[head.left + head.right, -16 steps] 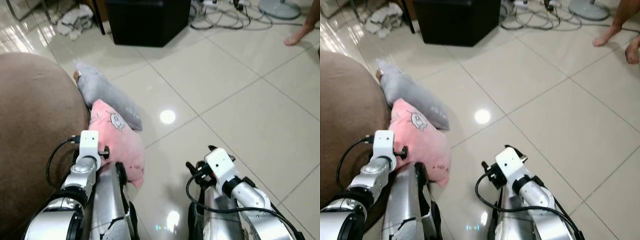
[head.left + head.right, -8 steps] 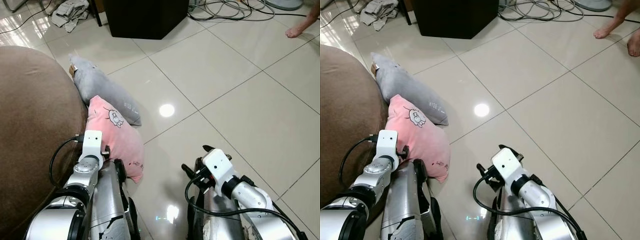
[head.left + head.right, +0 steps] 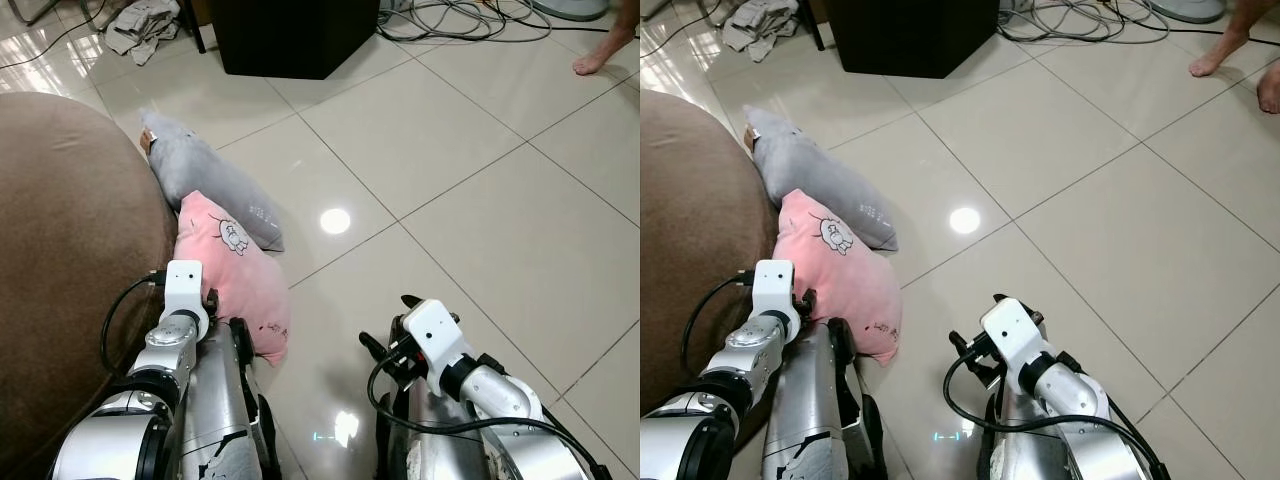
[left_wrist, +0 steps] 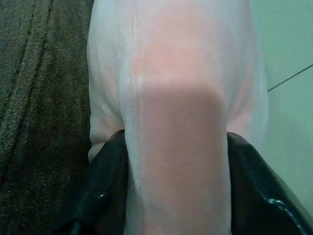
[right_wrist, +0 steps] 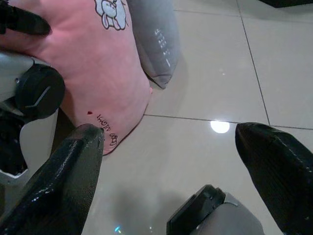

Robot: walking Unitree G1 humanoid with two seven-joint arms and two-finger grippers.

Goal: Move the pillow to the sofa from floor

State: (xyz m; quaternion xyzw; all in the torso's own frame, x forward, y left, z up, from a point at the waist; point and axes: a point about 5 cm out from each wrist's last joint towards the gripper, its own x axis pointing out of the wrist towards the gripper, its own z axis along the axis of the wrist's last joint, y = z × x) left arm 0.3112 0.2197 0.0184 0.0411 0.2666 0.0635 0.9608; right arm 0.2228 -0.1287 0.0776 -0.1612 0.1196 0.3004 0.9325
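A pink pillow [image 3: 235,270] with a small cartoon print lies on the tiled floor, leaning against the brown sofa [image 3: 60,250] on my left. A grey pillow [image 3: 200,185] lies just behind it, also against the sofa. My left gripper [image 4: 176,161] is down at the pink pillow's near end, its black fingers [image 4: 105,191] shut on a fold of the pink fabric. To the right of the pillow, my right gripper [image 5: 168,134] hangs open over bare tiles with nothing between its fingers.
A black cabinet [image 3: 290,35] stands at the back, with a heap of cloth [image 3: 140,25] to its left and tangled cables [image 3: 460,15] to its right. A person's bare foot [image 3: 600,55] is at the far right. Glossy tiles [image 3: 480,180] stretch ahead and right.
The camera has tilted a little, shifting the whole picture. My left gripper stays on the pink pillow; the right arm has shifted slightly. The pillows lie where they were.
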